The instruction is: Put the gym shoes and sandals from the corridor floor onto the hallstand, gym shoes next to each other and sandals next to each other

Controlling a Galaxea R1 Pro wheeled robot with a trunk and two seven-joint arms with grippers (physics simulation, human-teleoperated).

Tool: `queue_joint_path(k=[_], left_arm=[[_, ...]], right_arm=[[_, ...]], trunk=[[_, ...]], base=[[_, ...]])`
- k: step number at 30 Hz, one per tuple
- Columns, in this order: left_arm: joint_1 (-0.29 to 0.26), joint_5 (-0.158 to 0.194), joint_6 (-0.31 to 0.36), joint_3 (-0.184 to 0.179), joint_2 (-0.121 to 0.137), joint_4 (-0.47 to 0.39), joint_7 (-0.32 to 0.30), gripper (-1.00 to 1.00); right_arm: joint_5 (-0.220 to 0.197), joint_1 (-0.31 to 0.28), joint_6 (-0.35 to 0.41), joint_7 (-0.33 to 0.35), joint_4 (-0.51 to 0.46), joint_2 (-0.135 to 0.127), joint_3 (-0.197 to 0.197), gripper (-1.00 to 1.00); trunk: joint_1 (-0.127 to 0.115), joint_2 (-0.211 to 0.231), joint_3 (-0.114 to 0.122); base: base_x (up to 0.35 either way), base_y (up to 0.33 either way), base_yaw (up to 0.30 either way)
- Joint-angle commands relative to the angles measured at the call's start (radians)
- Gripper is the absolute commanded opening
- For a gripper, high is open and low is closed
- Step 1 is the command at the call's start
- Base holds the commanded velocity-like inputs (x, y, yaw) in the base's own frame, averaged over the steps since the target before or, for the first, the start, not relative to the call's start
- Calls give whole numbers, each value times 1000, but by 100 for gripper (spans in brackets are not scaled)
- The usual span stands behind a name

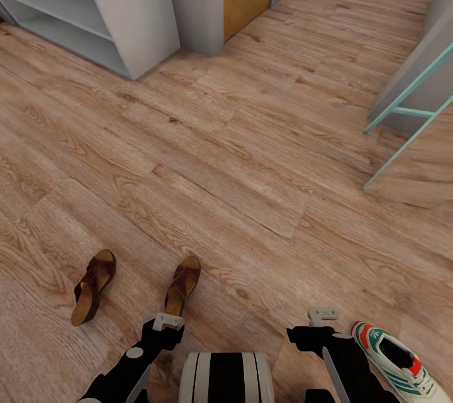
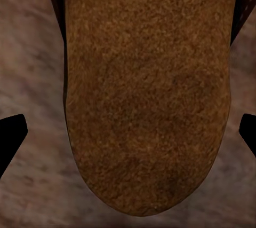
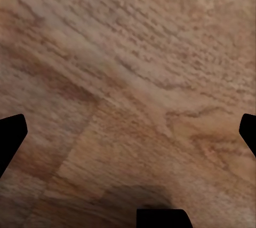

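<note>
Sandals lie on the floor (image 1: 251, 158) ahead of the robot: one sandal (image 1: 182, 285) flat, its long axis running away from the robot, heel end right under the left claw (image 1: 168, 321); the other sandal (image 1: 93, 287) upright on its sole further left. In the left wrist view the tan insole (image 2: 146, 94) sits centred between widely parted fingertips (image 2: 10, 134), which hold nothing. The right claw (image 1: 323, 314) hangs spread and empty over bare boards, a sneaker (image 1: 393, 359) just beside it. The white rack (image 1: 94, 7) stands well apart, ahead to the left.
</note>
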Motion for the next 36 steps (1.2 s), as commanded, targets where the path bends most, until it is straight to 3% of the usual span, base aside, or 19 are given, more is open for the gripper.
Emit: queue_joint_path(k=[1, 3, 4, 29, 30, 36], left_arm=[[0, -10, -4, 1, 0, 1, -1, 100], [0, -10, -4, 1, 0, 1, -1, 100], [0, -10, -4, 1, 0, 1, -1, -100], [0, -10, -4, 1, 0, 0, -1, -100], [-2, -10, 4, 3, -1, -58, -1, -100], [-3, -10, 55, 3, -1, -139, -1, -100]], right_arm=[[1, 0, 5, 1, -1, 0, -1, 100], [1, 0, 5, 1, -1, 0, -1, 100], [1, 0, 5, 1, -1, 0, -1, 100], [1, 0, 4, 1, -1, 0, -1, 100], [2, 0, 5, 1, -1, 0, -1, 100], [4, 0, 4, 0, -1, 0, 1, 100]], trunk=[[0, 0, 0], [0, 0, 0], [0, 0, 0], [0, 0, 0], [-1, 0, 3], [-3, 1, 27]], base=[[0, 0, 0], [0, 0, 0], [0, 0, 0], [0, 0, 0], [0, 0, 0], [0, 0, 0]])
